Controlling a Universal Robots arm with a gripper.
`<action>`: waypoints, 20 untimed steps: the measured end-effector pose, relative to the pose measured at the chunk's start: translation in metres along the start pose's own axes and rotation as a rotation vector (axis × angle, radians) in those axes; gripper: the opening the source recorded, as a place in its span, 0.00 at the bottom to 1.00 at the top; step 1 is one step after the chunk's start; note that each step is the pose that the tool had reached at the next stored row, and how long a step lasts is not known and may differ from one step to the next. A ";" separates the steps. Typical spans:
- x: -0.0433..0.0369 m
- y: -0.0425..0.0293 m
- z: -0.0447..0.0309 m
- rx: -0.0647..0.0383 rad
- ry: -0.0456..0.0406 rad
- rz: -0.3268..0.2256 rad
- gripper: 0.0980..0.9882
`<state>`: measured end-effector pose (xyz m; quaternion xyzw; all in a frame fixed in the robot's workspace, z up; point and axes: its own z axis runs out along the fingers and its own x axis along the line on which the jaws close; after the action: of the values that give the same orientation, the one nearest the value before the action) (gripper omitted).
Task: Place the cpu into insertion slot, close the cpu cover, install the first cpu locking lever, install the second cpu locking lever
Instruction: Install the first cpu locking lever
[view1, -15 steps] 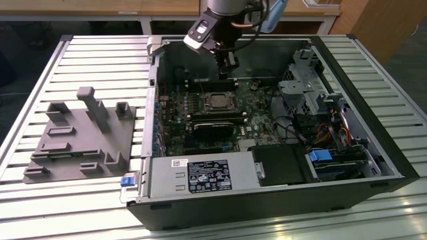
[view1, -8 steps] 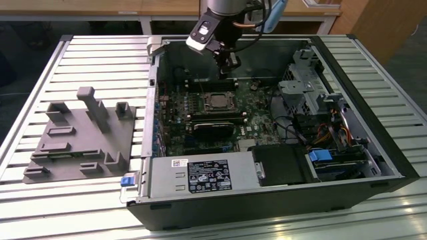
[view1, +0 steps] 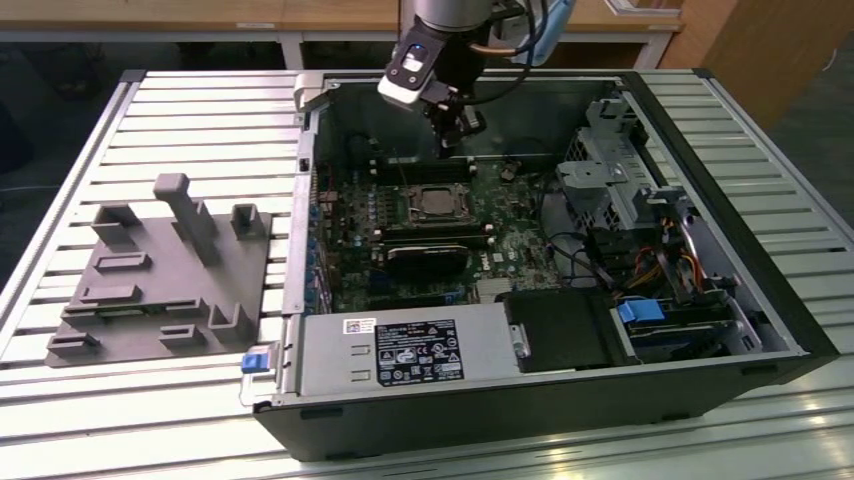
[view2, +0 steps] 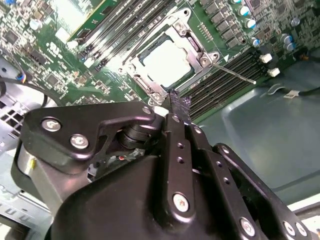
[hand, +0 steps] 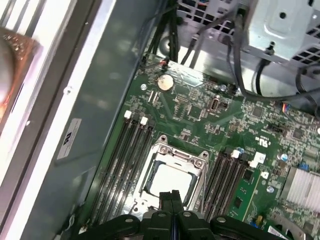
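A slatted table (view1: 200, 120) carries the open computer case (view1: 534, 400). In the exterior view we see the gripper (view1: 454, 135) above the cpu (view1: 434, 203). In the second wrist view its fingers (view2: 175, 107) meet, empty, beside the flat cpu cover (view2: 195, 47), and one locking lever (view2: 235, 74) juts free. In the first wrist view the cpu sits in the insertion slot (hand: 148, 184), so we judge that only the levers are left.

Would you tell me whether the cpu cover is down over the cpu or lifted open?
Down: in the first wrist view the cpu cover lies flat around the cpu, whose top shows through its window.
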<state>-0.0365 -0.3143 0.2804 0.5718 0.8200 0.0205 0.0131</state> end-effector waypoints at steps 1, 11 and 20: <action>0.0000 0.0000 0.0000 0.000 0.0006 -0.011 0.01; 0.0000 0.0000 0.0000 0.000 0.0060 -0.123 0.01; 0.0000 0.0000 0.0001 0.000 0.0116 -0.238 0.01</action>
<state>-0.0365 -0.3143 0.2803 0.4701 0.8823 0.0219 0.0106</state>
